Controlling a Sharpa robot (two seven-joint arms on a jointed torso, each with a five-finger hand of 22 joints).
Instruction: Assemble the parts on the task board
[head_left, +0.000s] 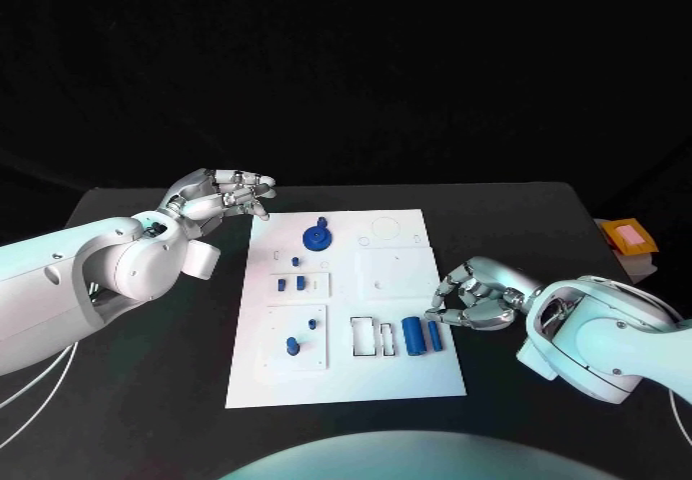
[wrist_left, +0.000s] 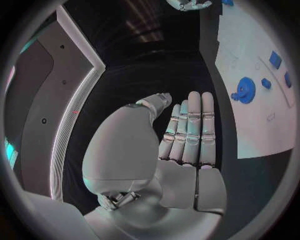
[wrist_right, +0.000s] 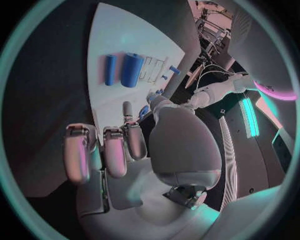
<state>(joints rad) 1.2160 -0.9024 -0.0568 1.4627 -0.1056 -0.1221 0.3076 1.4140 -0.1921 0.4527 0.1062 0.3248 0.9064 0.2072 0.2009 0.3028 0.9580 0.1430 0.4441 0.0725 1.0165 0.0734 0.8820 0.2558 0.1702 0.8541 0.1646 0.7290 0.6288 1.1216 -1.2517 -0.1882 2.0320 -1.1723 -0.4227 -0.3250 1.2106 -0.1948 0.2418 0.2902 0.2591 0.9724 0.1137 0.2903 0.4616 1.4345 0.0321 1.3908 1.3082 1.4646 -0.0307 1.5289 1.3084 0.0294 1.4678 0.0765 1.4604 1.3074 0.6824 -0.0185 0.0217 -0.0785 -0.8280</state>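
Left hand (head_left: 219, 195) hovers over the black surface (head_left: 144, 330) just off the board's far left corner, fingers loosely curled, holding nothing; the left wrist view shows them straight, side by side, empty. White board (head_left: 418, 375) sits mid-surface. On it, going left to right: a small blue knob (head_left: 293, 346) standing in the near left panel, small blue blocks (head_left: 291, 283) in the middle left panel, a round blue piece (head_left: 316, 238) toward the far edge, then empty outlined slots (head_left: 372, 337) and two blue cylinders (head_left: 421, 334) lying side by side near the right edge. Judgement: task partly done, several pieces look seated, but the cylinders lie loose and the slots are unfilled, so most of the fitting is left. Right hand (head_left: 476, 296) is at the board's right edge, fingers curled inward, fingertips just beside the cylinders; can't tell if they touch, nothing held. Cylinders are the closest parts to the right hand, well apart from the left one.
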